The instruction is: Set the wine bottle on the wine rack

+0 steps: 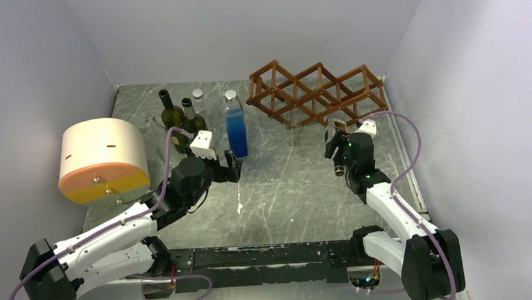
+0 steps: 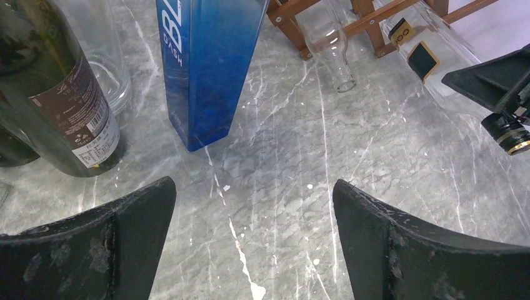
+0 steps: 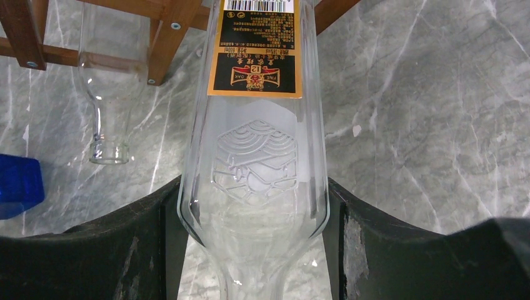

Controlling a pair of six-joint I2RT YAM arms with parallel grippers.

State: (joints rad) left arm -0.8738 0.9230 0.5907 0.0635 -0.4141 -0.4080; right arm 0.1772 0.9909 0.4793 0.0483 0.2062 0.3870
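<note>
Your right gripper [image 3: 253,212] pinches the clear glass wine bottle [image 3: 255,144] at its shoulder, far-right by the wine rack [image 1: 313,92]; judge it slick, rigid, breakable. Your left gripper [image 2: 253,206] gapes empty.

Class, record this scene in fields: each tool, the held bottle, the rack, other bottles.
Left tool: open, empty, near the blue bottle
Right tool: shut on the clear bottle, gripped at its shoulder
Clear bottle: tilted, base end at the wine rack
Wine rack: holds a second clear bottle, neck pointing out
Other bottles: two green wine bottles, upright, back left
</note>
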